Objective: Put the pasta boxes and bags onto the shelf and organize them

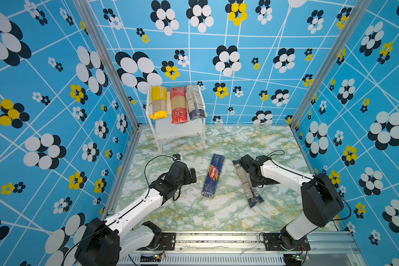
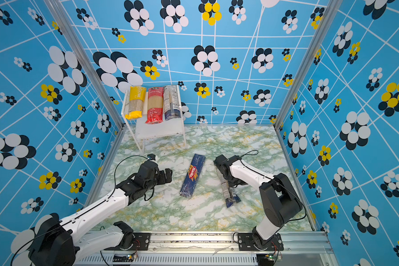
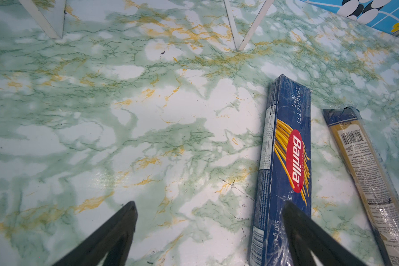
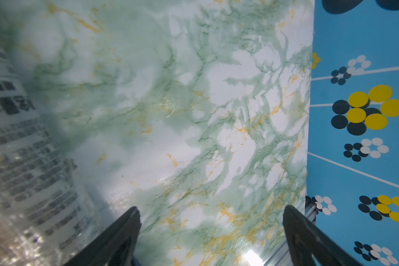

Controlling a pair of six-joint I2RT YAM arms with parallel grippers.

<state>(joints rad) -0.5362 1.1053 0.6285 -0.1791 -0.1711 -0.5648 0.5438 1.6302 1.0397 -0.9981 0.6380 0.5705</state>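
Top views overlook the whole table; wrist views — close above.

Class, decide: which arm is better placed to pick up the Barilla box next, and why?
Probably left. On the left arm the jaws stand open beside the box; on the right arm they are open by the printed bag, farther off.

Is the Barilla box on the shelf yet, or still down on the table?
On the table: the Barilla box lies flat on the marble tabletop, in front of the shelf.
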